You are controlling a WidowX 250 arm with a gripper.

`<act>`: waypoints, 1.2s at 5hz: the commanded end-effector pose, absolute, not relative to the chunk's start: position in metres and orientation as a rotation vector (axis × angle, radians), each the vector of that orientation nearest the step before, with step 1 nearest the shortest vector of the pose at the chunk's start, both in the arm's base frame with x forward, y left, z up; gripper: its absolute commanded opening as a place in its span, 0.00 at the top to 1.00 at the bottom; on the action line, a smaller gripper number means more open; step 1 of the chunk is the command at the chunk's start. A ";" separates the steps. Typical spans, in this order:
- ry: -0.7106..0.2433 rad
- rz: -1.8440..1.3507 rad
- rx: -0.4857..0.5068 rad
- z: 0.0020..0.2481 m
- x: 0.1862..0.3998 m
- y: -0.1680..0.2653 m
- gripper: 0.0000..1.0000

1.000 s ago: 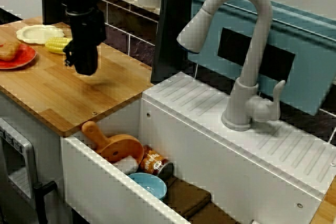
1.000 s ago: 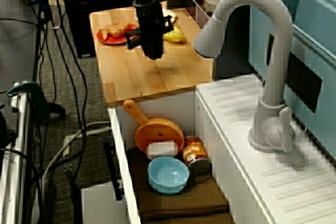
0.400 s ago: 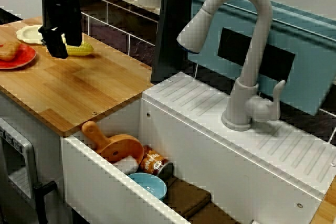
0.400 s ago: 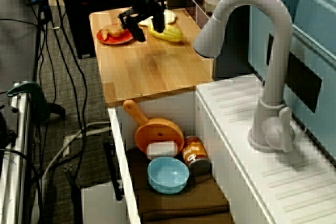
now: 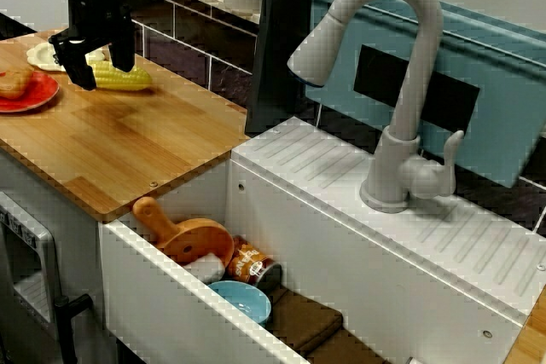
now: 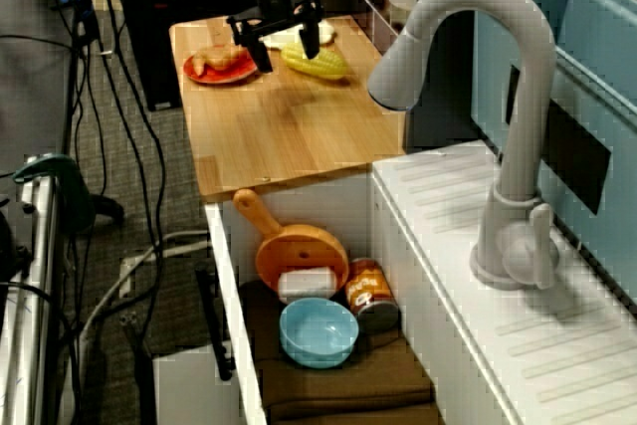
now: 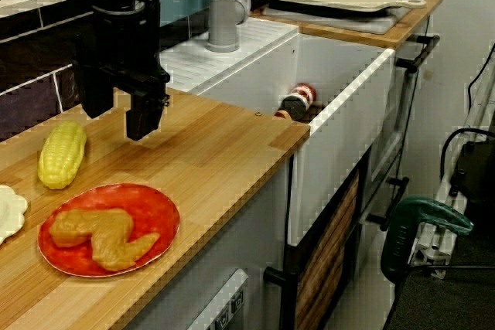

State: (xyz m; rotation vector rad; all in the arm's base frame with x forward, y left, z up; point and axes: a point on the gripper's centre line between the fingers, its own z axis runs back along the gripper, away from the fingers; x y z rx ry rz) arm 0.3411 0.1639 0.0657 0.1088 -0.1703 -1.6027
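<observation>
My black gripper (image 7: 120, 113) hangs open just above the wooden counter (image 7: 216, 152), with nothing between its fingers. A yellow corn cob (image 7: 62, 152) lies on the counter close beside it, not touching it. In the view facing the faucet the gripper (image 5: 104, 70) partly covers the corn (image 5: 128, 80). From above, the gripper (image 6: 288, 51) is between the corn (image 6: 320, 64) and a red plate (image 6: 235, 74). The red plate (image 7: 158, 214) holds a brown piece of food (image 7: 97, 237).
A pale plate (image 5: 47, 55) sits behind the corn near the tiled wall. The sink (image 5: 171, 296) to the right holds an orange pan (image 6: 299, 251), a can (image 6: 370, 291), a blue bowl (image 6: 318, 330) and brown cloth. A grey faucet (image 5: 401, 91) stands behind it.
The gripper has moved from over the middle of the counter to its far end beside the corn, and its fingers now stand apart.
</observation>
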 end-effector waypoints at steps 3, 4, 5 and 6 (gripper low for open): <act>-0.228 -1.298 0.086 0.093 0.356 0.197 0.00; -0.231 -1.243 0.089 0.091 0.358 0.199 0.00; -0.239 -1.190 0.099 0.088 0.360 0.203 0.00; -0.236 -1.169 0.103 0.086 0.362 0.204 0.00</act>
